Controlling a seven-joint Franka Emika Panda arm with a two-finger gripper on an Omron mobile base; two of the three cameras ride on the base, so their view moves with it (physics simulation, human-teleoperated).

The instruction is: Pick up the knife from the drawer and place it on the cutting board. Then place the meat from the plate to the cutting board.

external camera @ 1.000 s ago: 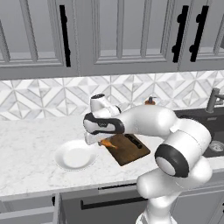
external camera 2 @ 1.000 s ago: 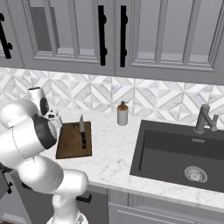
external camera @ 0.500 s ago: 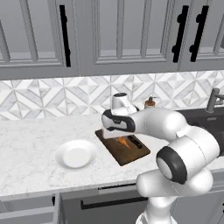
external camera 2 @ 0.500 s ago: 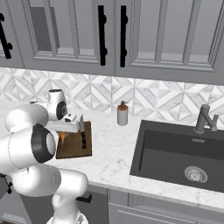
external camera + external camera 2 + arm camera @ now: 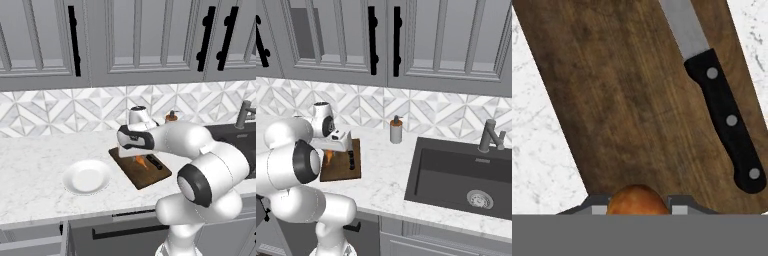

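Meat (image 5: 140,161) hanging just over the cutting board (image 5: 131,167), pinched in the gripper (image 5: 139,158), thick end showing between the fingertips in the hand view. Knife (image 5: 717,95) lying flat on the board beside it, black handle toward the counter's front edge. Plate (image 5: 86,176) sitting bare on the marble counter (image 5: 30,170), left of the board and apart from it.

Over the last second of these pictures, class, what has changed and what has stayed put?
The hand has carried the meat from above the plate rightward, over the cutting board, its jaws clamped on it throughout. The knife stayed lying on the board, the plate stayed on the counter, the soap bottle stayed by the sink.
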